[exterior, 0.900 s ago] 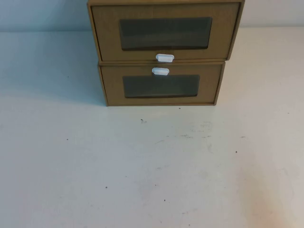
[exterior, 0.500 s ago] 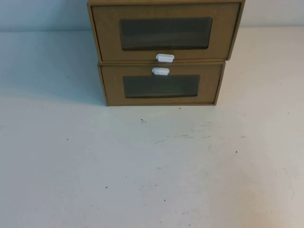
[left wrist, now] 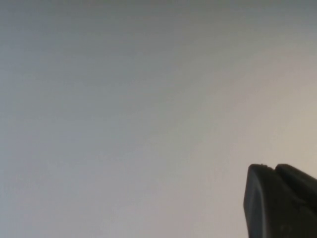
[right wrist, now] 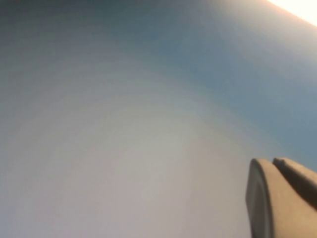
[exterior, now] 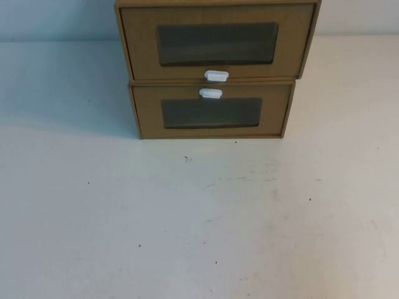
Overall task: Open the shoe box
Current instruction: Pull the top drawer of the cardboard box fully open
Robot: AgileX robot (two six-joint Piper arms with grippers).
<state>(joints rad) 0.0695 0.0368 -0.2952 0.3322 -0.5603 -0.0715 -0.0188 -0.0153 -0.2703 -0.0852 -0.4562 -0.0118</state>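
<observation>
Left wrist view: left gripper (left wrist: 274, 169) sits at the edge of the shot. Its fingertips are pressed together with only a thin seam between them, clamped on nothing. Behind it is a plain pale grey surface. The gripper lies outside what the high camera covers.

High view, left to right:
- The left part of the table (exterior: 75, 205) is white with a few dark specks.
- At centre back are two brown cardboard boxes, stacked. The lower shoe box (exterior: 146, 112) stands on the table. The upper shoe box (exterior: 140, 43) sits directly on top of it, its top cut off by the frame edge.
- Each front has a dark pane: upper window (exterior: 217, 43), lower window (exterior: 211, 113).
- Each front has a small white pull. The upper handle (exterior: 216, 76) is at the bottom edge of its front, the lower handle (exterior: 211, 93) at the top edge of its front. They sit nearly one above the other, close but apart.
- Both fronts sit flush in their shells, so both boxes are closed.
- Right of the stack the table shows faint scuffs.

Diff vs the two earlier high frames: boxes and handles are in the same position. The one change is that a faint warm tint on the table's near right corner has faded out.

Right wrist view: right gripper (right wrist: 272, 162) is also at the edge of its shot, fingertips together and gripping nothing. The backdrop is a grey-blue blur with a bright patch in one corner. This gripper is outside the high camera's coverage too.
</observation>
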